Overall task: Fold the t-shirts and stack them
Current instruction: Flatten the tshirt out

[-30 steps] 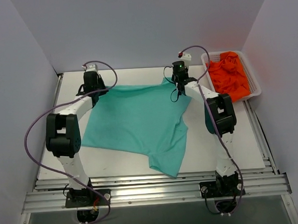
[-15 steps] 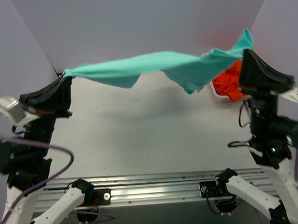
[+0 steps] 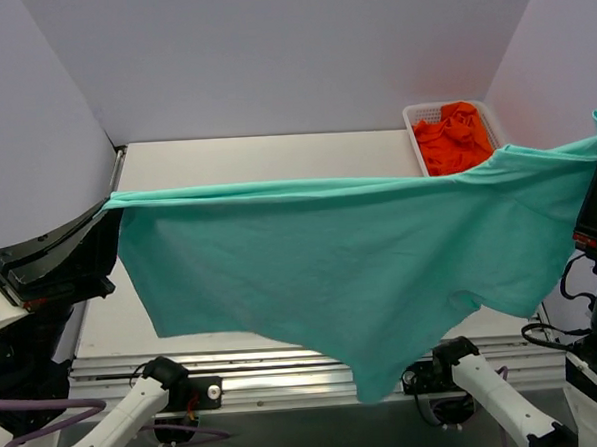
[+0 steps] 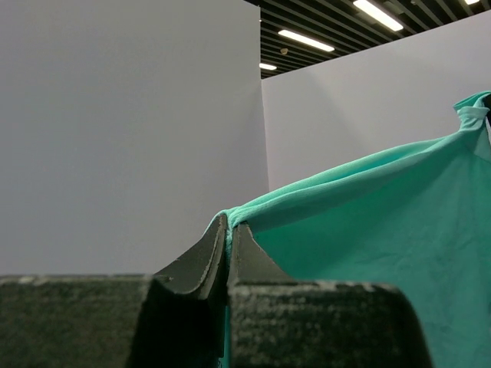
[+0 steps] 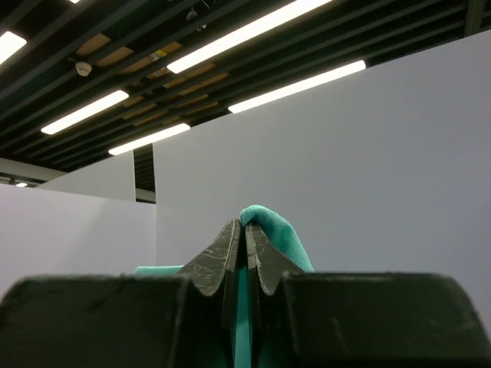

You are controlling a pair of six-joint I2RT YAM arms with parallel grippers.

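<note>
Teal t-shirt [image 3: 321, 272] stretched in the air between both arms.
The left gripper [image 4: 229, 228], jaws pressed together on a pinch of the shirt's edge, holds it at 9 o'clock in the top view. The right gripper [image 5: 245, 230] pinches the opposite edge at 3 o'clock. The cloth hangs above the table [image 3: 255, 156]. Orange t-shirts [image 3: 456, 140] lie heaped in a white basket [image 3: 411, 117] at 1 o'clock.
</note>
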